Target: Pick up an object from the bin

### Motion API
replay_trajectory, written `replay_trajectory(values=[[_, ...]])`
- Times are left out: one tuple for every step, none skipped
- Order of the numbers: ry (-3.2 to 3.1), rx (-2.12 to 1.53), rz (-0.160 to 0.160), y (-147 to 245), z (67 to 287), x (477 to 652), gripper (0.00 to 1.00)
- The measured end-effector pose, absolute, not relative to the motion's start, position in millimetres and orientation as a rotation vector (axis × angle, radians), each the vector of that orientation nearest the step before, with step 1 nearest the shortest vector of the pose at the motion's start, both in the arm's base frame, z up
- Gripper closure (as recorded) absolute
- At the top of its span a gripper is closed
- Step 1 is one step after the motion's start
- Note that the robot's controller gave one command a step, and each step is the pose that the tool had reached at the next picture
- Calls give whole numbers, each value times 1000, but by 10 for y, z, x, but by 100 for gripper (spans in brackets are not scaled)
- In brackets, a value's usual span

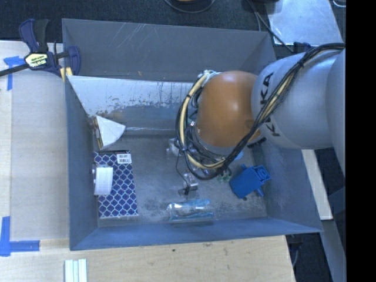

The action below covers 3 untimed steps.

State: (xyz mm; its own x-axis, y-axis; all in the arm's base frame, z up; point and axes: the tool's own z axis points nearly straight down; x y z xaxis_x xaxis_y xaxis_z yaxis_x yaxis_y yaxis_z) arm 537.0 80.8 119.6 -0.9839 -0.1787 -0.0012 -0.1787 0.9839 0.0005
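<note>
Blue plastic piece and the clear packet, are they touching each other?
Apart. The camera view shows a strip of bare bin floor between the blue piece at the right and the clear packet by the near wall.

Camera looks down (slightly sideways) into the bin.

The orange wrist cover and its cables mask most of the hand and the middle of the bin floor. The blue plastic piece is not covered by the arm. Contents of the clear packet are blurred; the label on the patterned box is unreadable.
</note>
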Motion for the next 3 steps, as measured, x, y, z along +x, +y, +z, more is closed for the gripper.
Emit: replay_trajectory(values=[[3096, -489, -1, -108, 1522, 5263, 0], [3072, -650, 5, 624, 992, 4904, 0], [3044, -734, -2, -742, 738, 5147, 0]])
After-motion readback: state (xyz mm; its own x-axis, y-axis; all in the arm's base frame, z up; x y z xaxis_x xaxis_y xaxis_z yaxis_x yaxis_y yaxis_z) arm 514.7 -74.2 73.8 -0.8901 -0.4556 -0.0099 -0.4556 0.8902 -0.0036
